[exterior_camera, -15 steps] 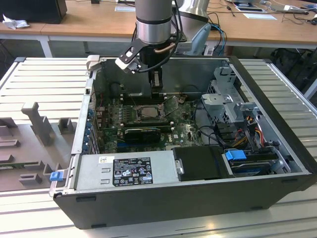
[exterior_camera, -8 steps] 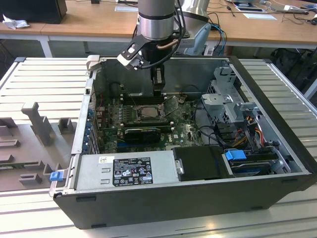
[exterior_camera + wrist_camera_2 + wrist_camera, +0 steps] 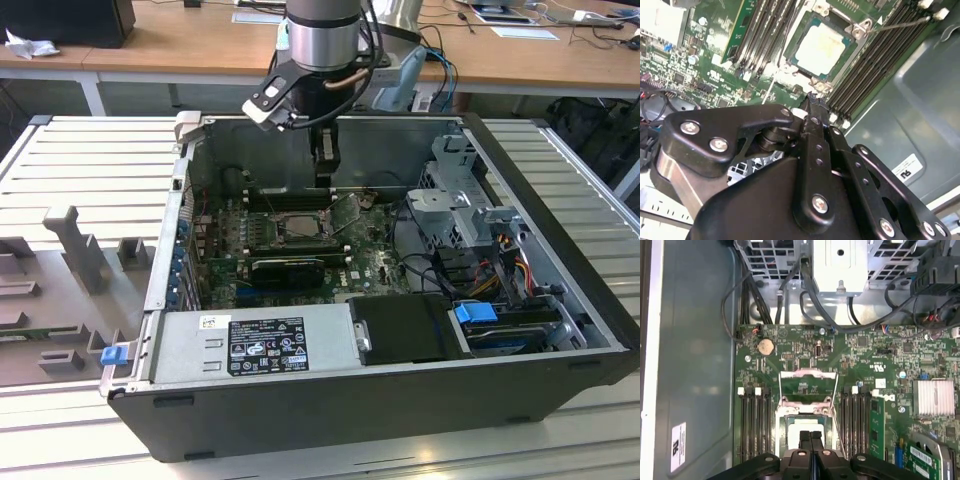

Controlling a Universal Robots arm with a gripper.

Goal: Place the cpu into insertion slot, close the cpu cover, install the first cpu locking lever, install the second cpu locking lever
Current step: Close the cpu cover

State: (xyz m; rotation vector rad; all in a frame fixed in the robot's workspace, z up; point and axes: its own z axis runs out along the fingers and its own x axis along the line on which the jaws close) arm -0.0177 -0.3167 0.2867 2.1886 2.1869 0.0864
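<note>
The pale square cpu (image 3: 822, 47) lies flat in the insertion slot (image 3: 290, 228) on the green board. In the first wrist view the cpu (image 3: 801, 426) is partly hidden behind my fingers. The cpu cover (image 3: 808, 373), a thin metal frame, stands tilted up on its hinge beyond the slot, and it also appears as the cpu cover (image 3: 346, 208) in the exterior view. A thin wire lever (image 3: 900, 22) sticks out beside the slot. My gripper (image 3: 811, 435) hangs just above the cpu's near edge, shut with nothing between its fingers. It is also seen from the exterior view as my gripper (image 3: 323, 180).
Long black memory slots (image 3: 755, 425) flank the socket on both sides. A drive cage (image 3: 455, 205) with cables stands at the exterior view's right, and a power supply (image 3: 255, 345) lies along the front. The case walls (image 3: 180, 200) close the space in.
</note>
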